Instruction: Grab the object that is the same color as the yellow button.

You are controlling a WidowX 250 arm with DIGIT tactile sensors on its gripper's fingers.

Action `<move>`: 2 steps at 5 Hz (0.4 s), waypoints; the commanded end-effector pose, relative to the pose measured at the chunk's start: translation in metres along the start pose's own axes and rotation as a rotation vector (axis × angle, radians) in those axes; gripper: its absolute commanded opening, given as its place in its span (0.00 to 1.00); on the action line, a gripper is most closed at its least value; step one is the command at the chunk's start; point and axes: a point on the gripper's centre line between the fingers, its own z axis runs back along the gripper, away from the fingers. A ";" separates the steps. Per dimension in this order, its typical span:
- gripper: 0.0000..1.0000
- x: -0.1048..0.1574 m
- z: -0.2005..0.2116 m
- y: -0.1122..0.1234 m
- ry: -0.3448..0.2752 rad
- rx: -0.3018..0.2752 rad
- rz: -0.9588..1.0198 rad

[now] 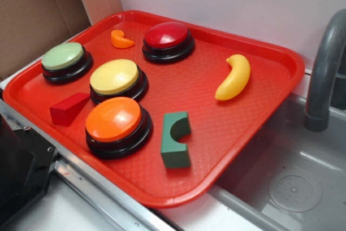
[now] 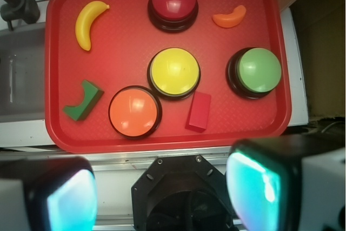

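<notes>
The object, a glossy yellow banana (image 1: 233, 78), lies alone on the right side of the red tray (image 1: 216, 133). In the wrist view the banana (image 2: 88, 22) sits at the tray's (image 2: 124, 52) upper left. The yellow button (image 1: 114, 77) stands mid-tray on a black base, and in the wrist view this yellow button (image 2: 174, 71) is central. My gripper (image 2: 165, 193) hovers high over the tray and far from the banana. It is open, its two teal pads wide apart with nothing between them. The exterior view does not show the gripper.
Also on the tray are a red button (image 1: 166, 35), an orange button (image 1: 113, 119), a light-green button (image 1: 63, 56), a small orange crescent (image 1: 121, 39), a red wedge (image 1: 67, 109) and a green notched block (image 1: 175, 139). A grey sink (image 1: 292, 187) and faucet (image 1: 324, 74) lie to the right.
</notes>
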 end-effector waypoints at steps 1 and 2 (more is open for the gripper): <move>1.00 0.000 0.000 0.000 0.000 0.000 0.000; 1.00 0.035 -0.005 -0.047 -0.125 -0.143 0.076</move>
